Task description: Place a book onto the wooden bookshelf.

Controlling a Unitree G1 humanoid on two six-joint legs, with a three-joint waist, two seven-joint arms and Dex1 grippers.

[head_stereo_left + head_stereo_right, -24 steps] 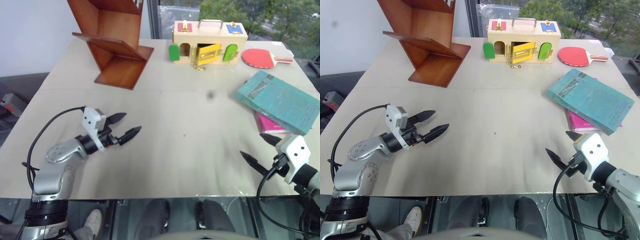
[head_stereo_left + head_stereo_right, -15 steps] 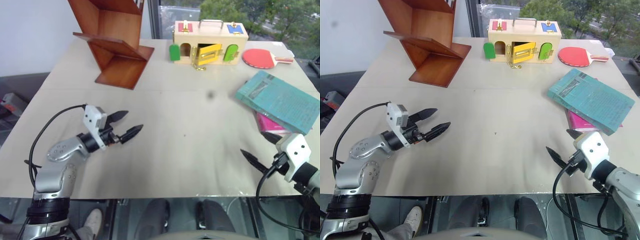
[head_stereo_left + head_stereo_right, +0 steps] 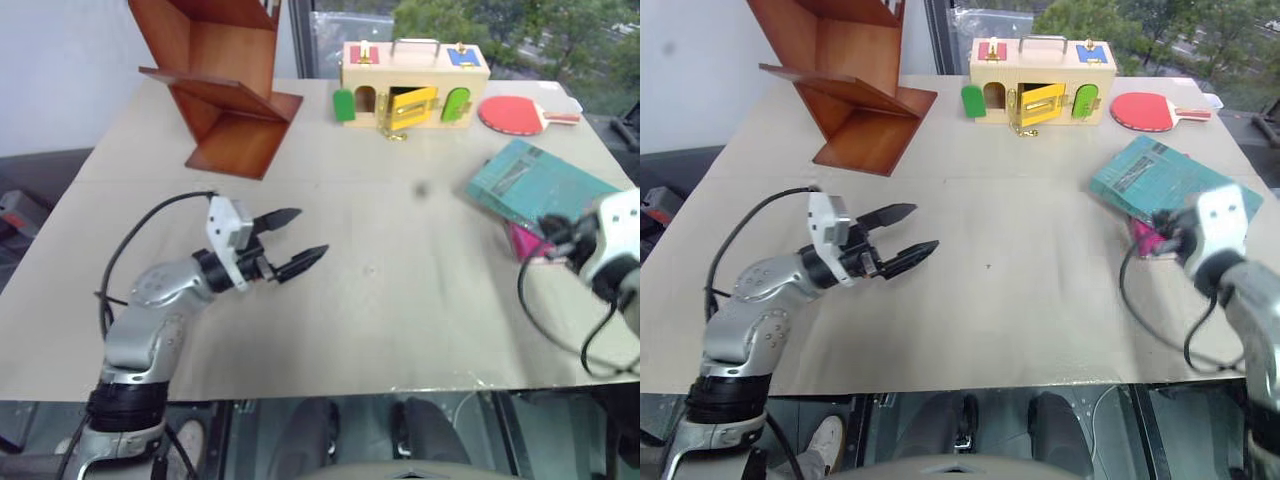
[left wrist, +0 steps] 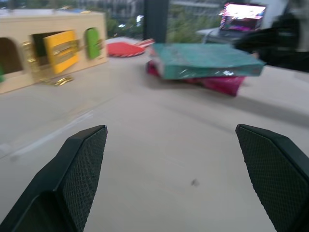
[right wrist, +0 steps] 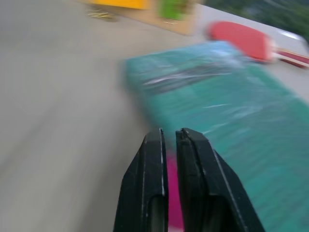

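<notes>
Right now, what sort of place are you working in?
Probably an indoor test or demo room by a window: trees show outside, and one big table holds unrelated props, the wooden bookshelf, a toy lock box and a paddle.

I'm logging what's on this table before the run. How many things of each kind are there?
Books: 2, the teal book and a pink book under it
Wooden bookshelf: 1
Wooden box with coloured doors: 1
Table tennis paddle: 1
Total: 5
</notes>
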